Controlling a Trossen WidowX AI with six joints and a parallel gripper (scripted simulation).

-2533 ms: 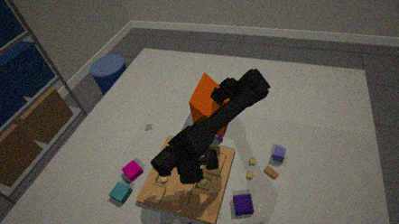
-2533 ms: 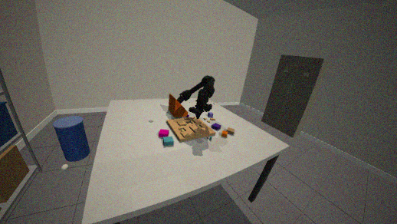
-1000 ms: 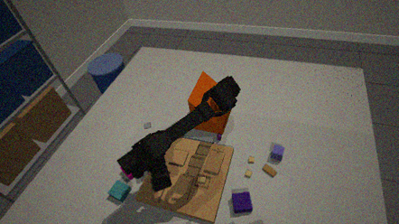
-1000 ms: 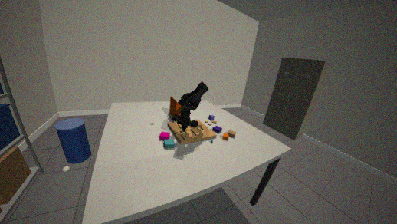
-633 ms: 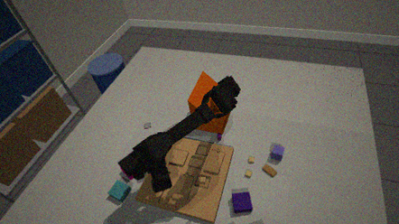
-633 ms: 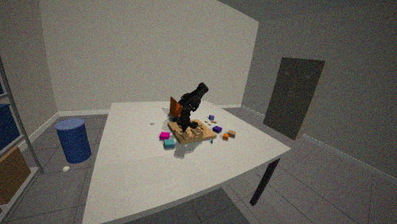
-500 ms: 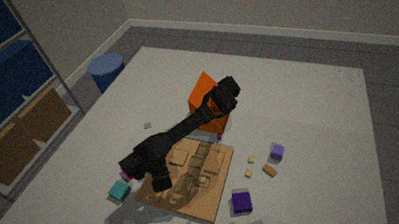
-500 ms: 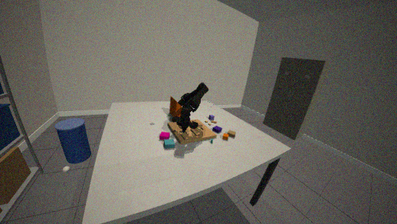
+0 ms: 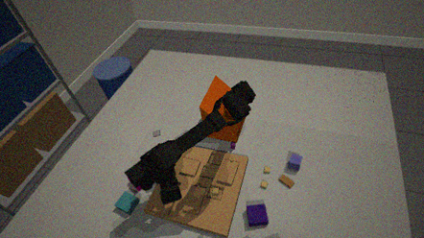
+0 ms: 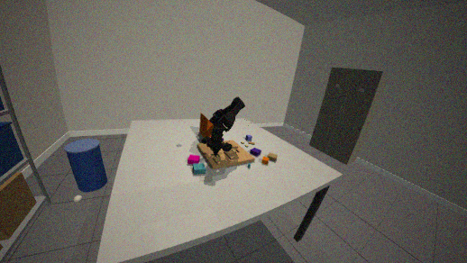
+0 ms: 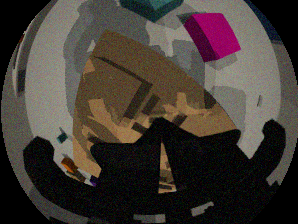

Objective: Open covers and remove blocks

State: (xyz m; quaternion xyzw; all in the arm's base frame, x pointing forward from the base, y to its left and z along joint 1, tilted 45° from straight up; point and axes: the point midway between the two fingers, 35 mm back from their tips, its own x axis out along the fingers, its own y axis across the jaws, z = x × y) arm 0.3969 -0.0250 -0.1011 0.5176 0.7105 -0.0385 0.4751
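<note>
Pale worktop (image 9: 328, 112) (image 10: 153, 203) in grey-floored room. Puzzle board (image 9: 218, 225) (image 10: 234, 162) (image 11: 135, 55) on worktop, under black arm. Top view, clock from board centre: teal block (image 9: 127, 202) (image 10: 198, 168) (image 11: 152, 6) 9 o'clock, purple block (image 9: 257, 215) (image 10: 255, 151) 4, lavender block (image 9: 295, 161) (image 10: 249, 138) near 3, orange box (image 9: 210, 96) (image 10: 206, 126) 1. Tool (image 9: 171, 196) (image 10: 216, 150) (image 11: 158, 120) closed, nothing seen gripped, over board's 9 o'clock side.

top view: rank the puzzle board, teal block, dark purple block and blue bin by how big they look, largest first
1. puzzle board
2. blue bin
3. teal block and dark purple block: too alike to rank
</note>
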